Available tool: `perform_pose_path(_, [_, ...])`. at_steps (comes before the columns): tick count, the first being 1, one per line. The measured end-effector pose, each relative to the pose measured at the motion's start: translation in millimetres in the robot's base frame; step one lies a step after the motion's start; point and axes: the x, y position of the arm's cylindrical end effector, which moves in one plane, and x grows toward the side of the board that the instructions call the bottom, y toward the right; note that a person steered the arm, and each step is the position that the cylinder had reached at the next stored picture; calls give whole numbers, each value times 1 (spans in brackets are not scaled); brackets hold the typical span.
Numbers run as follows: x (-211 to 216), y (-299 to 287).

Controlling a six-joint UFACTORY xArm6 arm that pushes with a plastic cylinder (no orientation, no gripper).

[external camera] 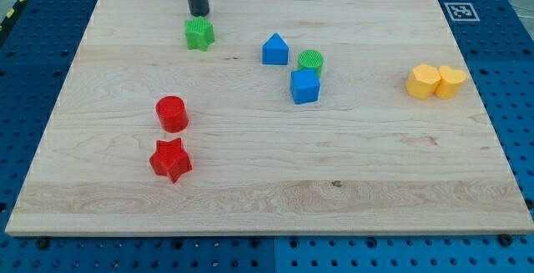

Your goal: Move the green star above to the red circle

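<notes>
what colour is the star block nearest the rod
Green; the green star sits just below my tip in the camera view.

In the upper left of the frame a bright green star (199, 34) sits just below my tip (198, 14), the end of a dark grey rod. Left of centre are a red circle (172, 113) and a red star (170, 159). Near the middle sit a blue pentagon-like block (274, 50), a blue cube (304, 86) and a ribbed green cylinder (310, 60). At right are two yellow blocks (436, 81). The board (275, 181) is pale wood grain, on a blue perforated base (509, 64).

Bare board between green star (199, 34) – red circle (172, 113).
</notes>
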Motion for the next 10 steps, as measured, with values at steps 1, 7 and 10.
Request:
perform_pose_path(1, [28,16])
perform_pose_path(7, [43,-53])
perform_pose_path(10, [14,-38])
